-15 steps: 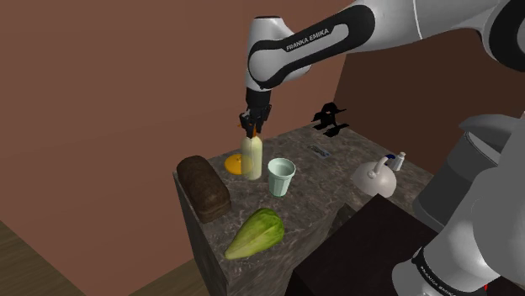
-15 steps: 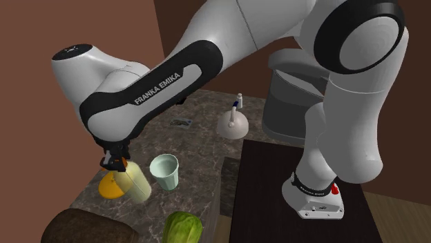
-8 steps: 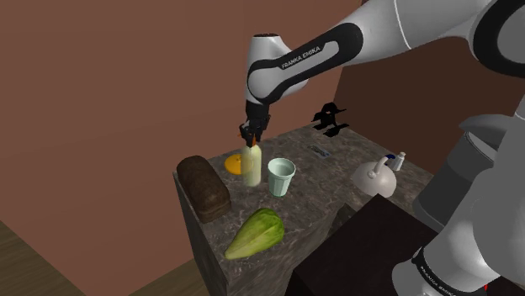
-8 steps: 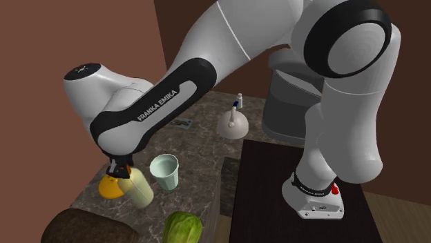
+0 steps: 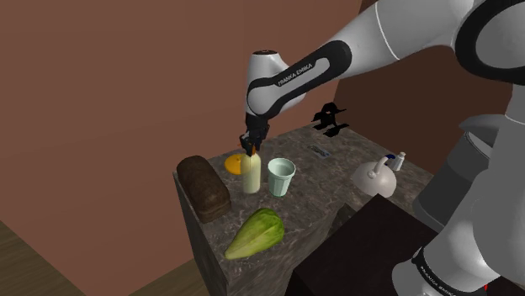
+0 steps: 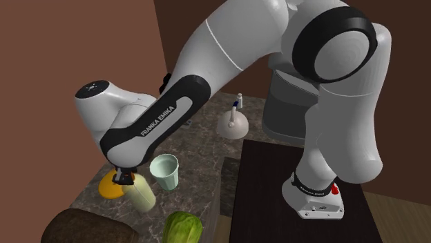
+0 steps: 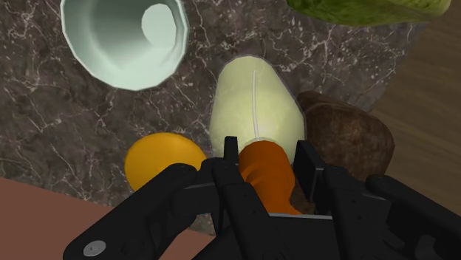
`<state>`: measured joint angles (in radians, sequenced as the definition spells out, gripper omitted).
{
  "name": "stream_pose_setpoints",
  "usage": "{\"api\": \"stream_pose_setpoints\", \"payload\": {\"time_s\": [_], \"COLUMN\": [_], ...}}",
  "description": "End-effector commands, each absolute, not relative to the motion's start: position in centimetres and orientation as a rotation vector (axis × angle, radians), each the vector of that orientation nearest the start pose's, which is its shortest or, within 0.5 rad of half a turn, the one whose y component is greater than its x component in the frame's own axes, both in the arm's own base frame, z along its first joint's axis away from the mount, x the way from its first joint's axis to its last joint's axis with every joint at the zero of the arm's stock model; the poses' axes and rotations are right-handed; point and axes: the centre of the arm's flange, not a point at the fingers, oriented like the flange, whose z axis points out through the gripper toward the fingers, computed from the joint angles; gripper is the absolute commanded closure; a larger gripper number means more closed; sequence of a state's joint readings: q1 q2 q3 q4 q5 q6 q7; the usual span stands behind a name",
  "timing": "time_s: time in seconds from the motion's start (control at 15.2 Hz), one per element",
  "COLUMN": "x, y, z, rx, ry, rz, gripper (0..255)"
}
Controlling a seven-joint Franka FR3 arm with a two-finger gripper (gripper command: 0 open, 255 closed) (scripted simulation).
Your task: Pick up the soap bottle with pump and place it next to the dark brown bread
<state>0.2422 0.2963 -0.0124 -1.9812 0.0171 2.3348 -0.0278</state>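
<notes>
The soap bottle (image 5: 251, 172) is pale yellow with an orange pump top (image 7: 267, 171). It hangs from my gripper (image 5: 250, 148), which is shut on the pump, low over the marble counter (image 5: 320, 181). In the wrist view the black fingers (image 7: 231, 151) clasp the orange pump, with the bottle's body (image 7: 255, 103) beyond them. The dark brown bread (image 5: 203, 187) lies by the counter's edge at the shoulder view's left of the bottle, and its end (image 7: 347, 136) shows beside the bottle. In the second exterior view the bottle (image 6: 141, 195) sits under the gripper (image 6: 124, 178), above the bread (image 6: 86, 229).
A pale green cup (image 5: 281, 177) stands close beside the bottle. An orange disc (image 5: 235, 163) lies behind it. A green lettuce (image 5: 255, 233) lies near the counter's front edge. A white kettle-like vessel (image 5: 374, 178) and a black rack (image 5: 330, 120) stand farther off.
The gripper has come down with the bottle, moving it slightly toward the counter's front. The arm's elbow has dropped lower.
</notes>
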Motion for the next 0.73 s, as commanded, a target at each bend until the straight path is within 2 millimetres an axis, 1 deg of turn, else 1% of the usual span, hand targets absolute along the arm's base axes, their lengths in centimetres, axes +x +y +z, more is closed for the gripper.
{"api": "stream_pose_setpoints", "payload": {"time_s": [0.0, 0.66], "x": [59.4, 59.4], "y": [14.0, 14.0], "z": [31.2, 26.0], "rx": [-3.102, -3.102], "ry": [-0.385, -0.385], "rz": [-0.089, -0.089], "gripper": [255, 255]}}
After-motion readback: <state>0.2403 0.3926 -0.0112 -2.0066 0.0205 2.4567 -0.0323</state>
